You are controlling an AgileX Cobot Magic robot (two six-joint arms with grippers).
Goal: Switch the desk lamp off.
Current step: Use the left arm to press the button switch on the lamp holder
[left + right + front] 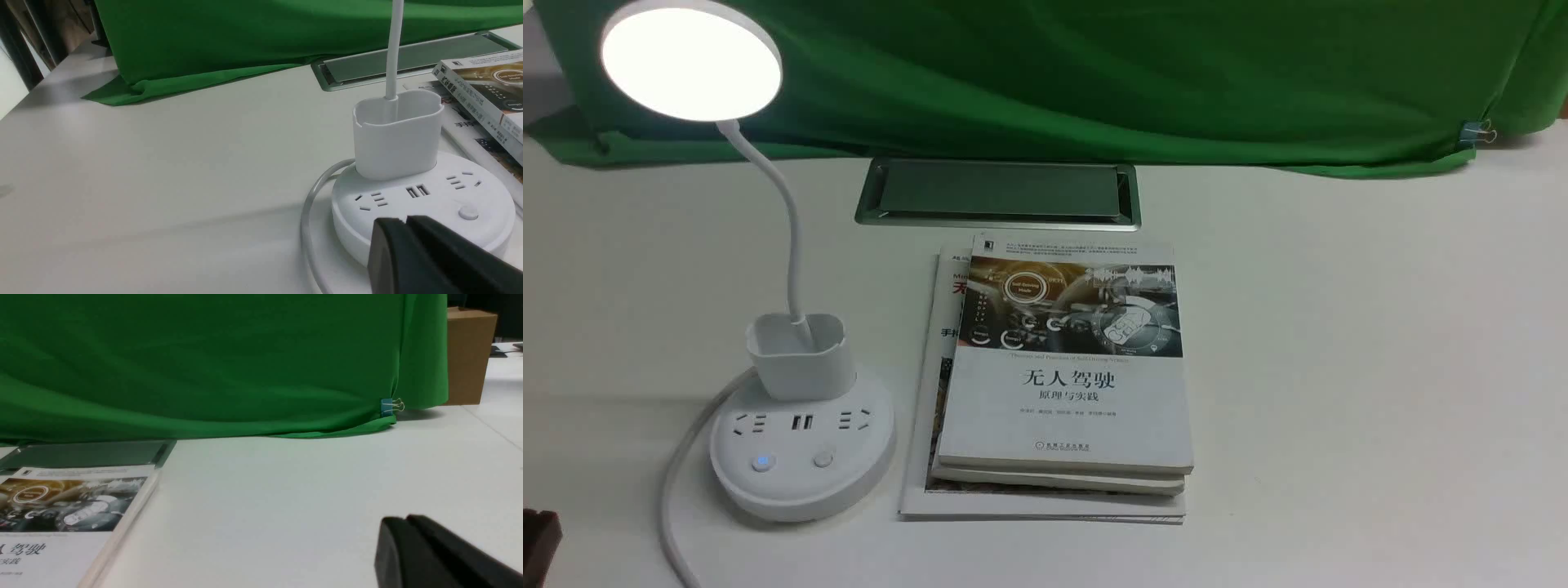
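Note:
The desk lamp stands at the table's left. Its round disc head (690, 61) glows bright, and the gooseneck (788, 220) drops into the cup holder (800, 355) on the round base (800, 482). The base carries a blue-lit button (762, 463) and a plain button (824, 457); the white cord (674, 490) runs off to the front left. My left gripper (406, 220) is shut and empty, its jaws together, short of the base's near rim (351, 241); it hides the blue-lit button there, and the plain button (468, 212) shows. Its dark tip (539, 531) shows left of the base. My right gripper (408, 519) is shut and empty above bare table.
A stack of books (1066, 376) lies right of the base, close to it, and also shows in the right wrist view (69, 514). A metal cable hatch (996, 192) is set in the table behind. Green cloth (1094, 73) hangs along the back, pinned with a blue clip (1474, 132).

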